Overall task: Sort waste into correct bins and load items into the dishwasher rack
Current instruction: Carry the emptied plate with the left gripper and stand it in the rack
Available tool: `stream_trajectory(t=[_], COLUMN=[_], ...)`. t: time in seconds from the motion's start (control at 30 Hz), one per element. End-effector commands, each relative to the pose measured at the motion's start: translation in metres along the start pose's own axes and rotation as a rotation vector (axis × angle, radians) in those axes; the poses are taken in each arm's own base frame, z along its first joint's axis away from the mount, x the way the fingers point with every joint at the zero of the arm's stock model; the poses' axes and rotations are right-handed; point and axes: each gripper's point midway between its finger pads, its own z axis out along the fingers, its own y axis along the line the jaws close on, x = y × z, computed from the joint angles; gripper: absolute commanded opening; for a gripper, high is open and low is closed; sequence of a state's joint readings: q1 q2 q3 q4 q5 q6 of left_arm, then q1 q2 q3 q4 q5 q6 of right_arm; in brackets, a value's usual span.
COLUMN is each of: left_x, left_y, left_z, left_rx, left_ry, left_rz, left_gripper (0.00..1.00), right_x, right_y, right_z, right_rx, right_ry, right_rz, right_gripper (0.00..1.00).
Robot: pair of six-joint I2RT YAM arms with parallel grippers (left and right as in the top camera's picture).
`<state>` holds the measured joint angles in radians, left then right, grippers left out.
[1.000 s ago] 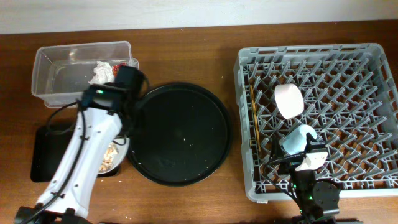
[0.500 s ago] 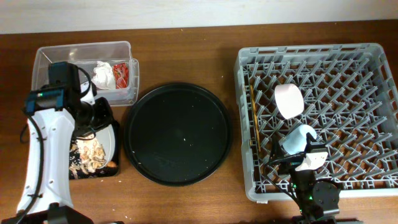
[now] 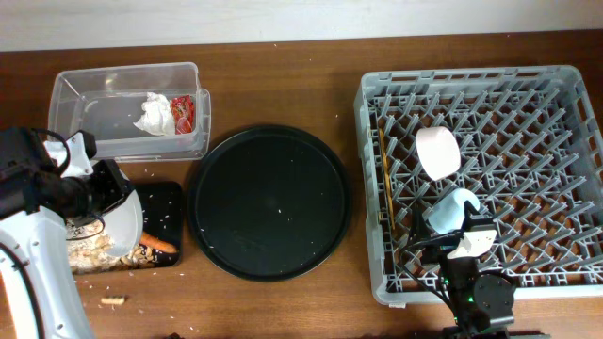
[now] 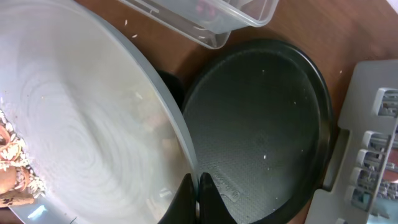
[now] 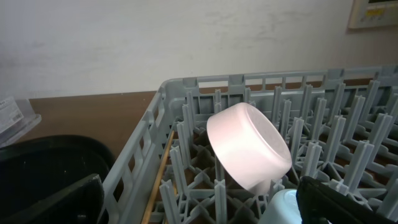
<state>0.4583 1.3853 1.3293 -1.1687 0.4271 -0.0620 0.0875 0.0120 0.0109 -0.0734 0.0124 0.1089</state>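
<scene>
The dishwasher rack (image 3: 480, 179) is the biggest thing I see. My right claw (image 5: 199, 214) sits low over its near edge with its fingers wide apart and nothing between them. The round black tray (image 3: 268, 202) lies on the table (image 3: 283, 85) between my two claws, just to the right of the left claw (image 4: 200, 202). The clear tub (image 3: 127, 108) stands beyond the left claw, and the flat black tray (image 3: 168, 202) lies right beneath it.

The left claw is clamped on the rim of the plate (image 3: 124, 226), which is tipped steeply on edge over the flat black tray. In the wrist view its pale face fills the space left of the fingers.

The bowl (image 5: 249, 146) lies on its side among the pegs straight ahead of the right claw. The cup (image 3: 452, 209) sits nearer, just in front of that claw and beside its right finger. The chopsticks (image 3: 383, 179) lie along the rack's left wall, ahead and to the left of the right claw.

The tissue (image 3: 154, 113) and the red wrapper (image 3: 182, 111) rest touching in the tub's right end, beyond the left claw. The carrot stick (image 3: 158, 246) lies on the flat tray below the plate's low edge. The food scraps (image 3: 89, 252) are heaped on that tray under the left claw, and one stray bit (image 3: 113, 300) lies on the table nearer the arm's base
</scene>
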Motion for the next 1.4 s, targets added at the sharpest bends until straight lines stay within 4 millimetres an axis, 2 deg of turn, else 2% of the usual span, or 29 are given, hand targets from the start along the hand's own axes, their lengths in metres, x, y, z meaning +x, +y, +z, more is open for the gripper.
stream_trajectory(t=[0.0,0.1,0.23,0.37,0.43,0.53,0.6,0.67,0.77,0.97,1.03,1.1,1.17,1.23,1.33,1.37], left_x=[0.002,-0.001,-0.007,-0.006,-0.002,0.005,0.003,0.005,0.001,0.003,0.007,0.009,0.008,0.009,0.005,0.004], left_y=[-0.006,-0.009,-0.028,-0.037,-0.042,-0.008,-0.006,0.010,-0.010,-0.014,-0.012,0.006,-0.004,0.020,0.003,-0.010], left_z=[-0.003,-0.003,-0.006,-0.007,-0.007,-0.011,-0.023,-0.026,-0.044,-0.048,-0.046,-0.032,-0.040,-0.025,-0.036,-0.045], left_rx=[0.045,0.060,0.169,0.223,0.307,0.343,0.498,0.505,0.644,0.644,0.630,0.513,0.580,0.439,0.545,0.626], left_ry=[-0.006,-0.017,-0.048,-0.051,-0.057,-0.113,-0.203,-0.239,-0.323,-0.345,-0.321,-0.263,-0.292,-0.225,-0.270,-0.315], left_rz=[0.054,0.063,0.108,0.160,0.162,0.033,0.022,-0.016,0.097,0.146,0.121,0.042,0.085,-0.068,0.006,0.084], left_gripper=[0.00,0.00,0.00,0.00,0.00,0.00,0.00,0.00,0.00,0.00,0.00,0.00,0.00,0.00,0.00,0.00], right_x=[0.003,0.003,0.003,0.003,0.003,0.003,0.003,0.003,0.003,0.003,0.003,0.003,0.003,0.003,0.003,0.003], right_y=[-0.001,-0.001,-0.001,-0.001,-0.001,-0.001,-0.001,-0.001,-0.001,-0.001,-0.001,-0.001,-0.001,-0.001,-0.001,-0.001], right_z=[0.000,0.000,0.000,0.000,0.000,0.000,0.000,0.000,0.000,0.000,0.000,0.000,0.000,0.000,0.000,0.000], right_rx=[0.002,0.002,0.002,0.003,0.002,0.002,0.002,0.002,0.002,0.002,0.003,0.002,0.003,0.002,0.003,0.002], right_ry=[0.006,0.006,0.006,0.006,0.006,0.006,0.006,0.006,0.006,0.006,0.005,0.006,0.006,0.006,0.005,0.006], right_rz=[0.003,0.003,0.003,0.003,0.003,0.003,0.003,0.003,0.003,0.003,0.003,0.003,0.003,0.003,0.003,0.003], right_gripper=[0.98,0.98,0.98,0.98,0.98,0.98,0.98,0.98,0.98,0.98,0.98,0.98,0.98,0.98,0.98,0.98])
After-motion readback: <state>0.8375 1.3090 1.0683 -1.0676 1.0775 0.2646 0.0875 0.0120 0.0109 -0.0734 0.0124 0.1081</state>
